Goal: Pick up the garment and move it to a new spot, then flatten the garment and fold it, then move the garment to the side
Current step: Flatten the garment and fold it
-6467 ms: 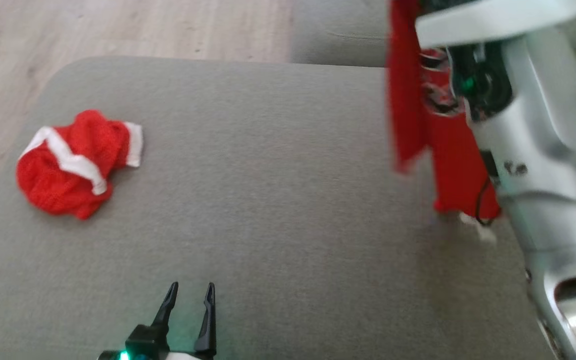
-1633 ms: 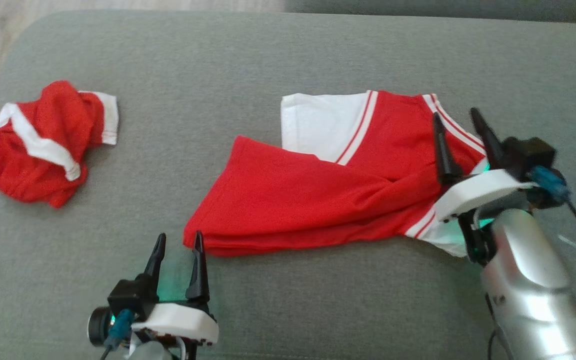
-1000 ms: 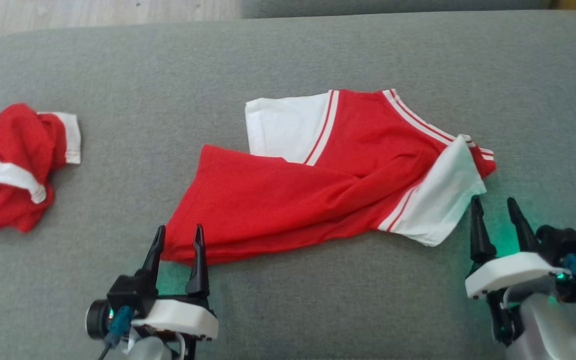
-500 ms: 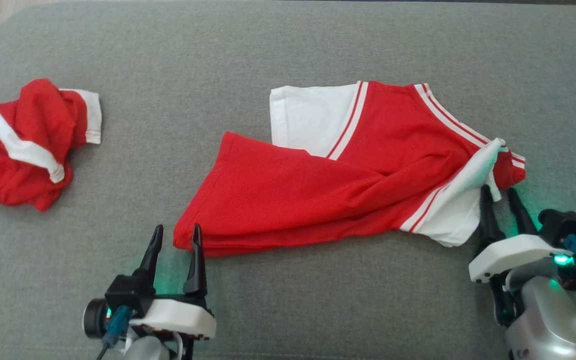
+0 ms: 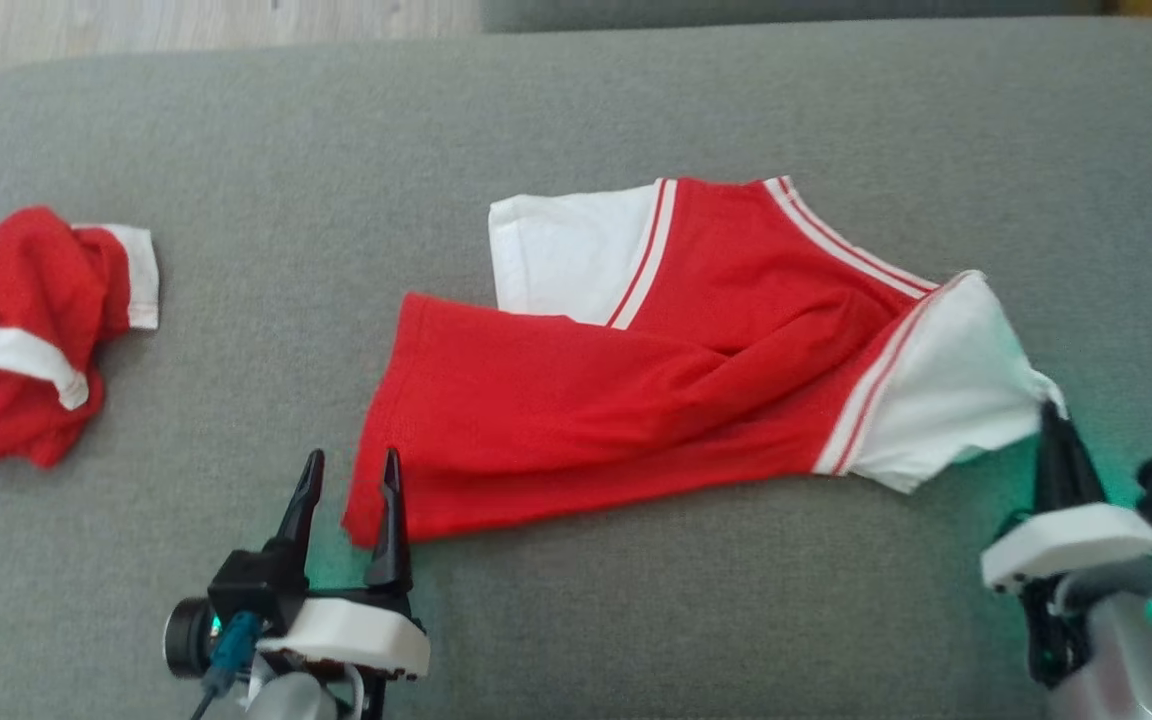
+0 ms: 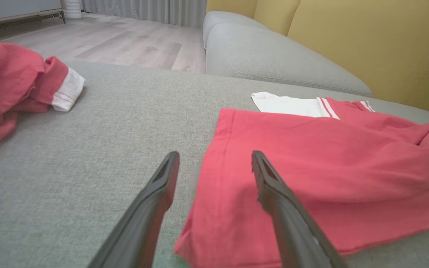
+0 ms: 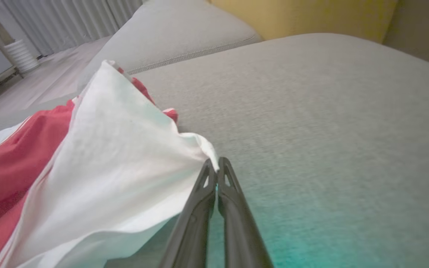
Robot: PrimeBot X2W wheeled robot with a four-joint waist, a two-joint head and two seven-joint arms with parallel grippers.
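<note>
The garment (image 5: 656,390) is a red shirt with white sleeves, lying partly folded over itself on the grey cushion (image 5: 576,110). My right gripper (image 5: 1054,412) is shut on the edge of its right white sleeve (image 7: 117,167), which is pulled out to the right and lifted a little. My left gripper (image 5: 350,462) stands open at the shirt's lower left corner; in the left wrist view the red hem (image 6: 233,208) lies between and under my open fingers (image 6: 162,186), not gripped.
A second crumpled red and white garment (image 5: 21,330) lies at the cushion's left edge. Wooden floor (image 5: 186,25) shows beyond the far left corner. Another grey cushion (image 6: 274,63) and a yellow backrest (image 6: 367,41) stand behind.
My right gripper has closed on the white sleeve's edge and drawn it out to the right. The left gripper stays open at the lower left corner. The camera has shifted.
</note>
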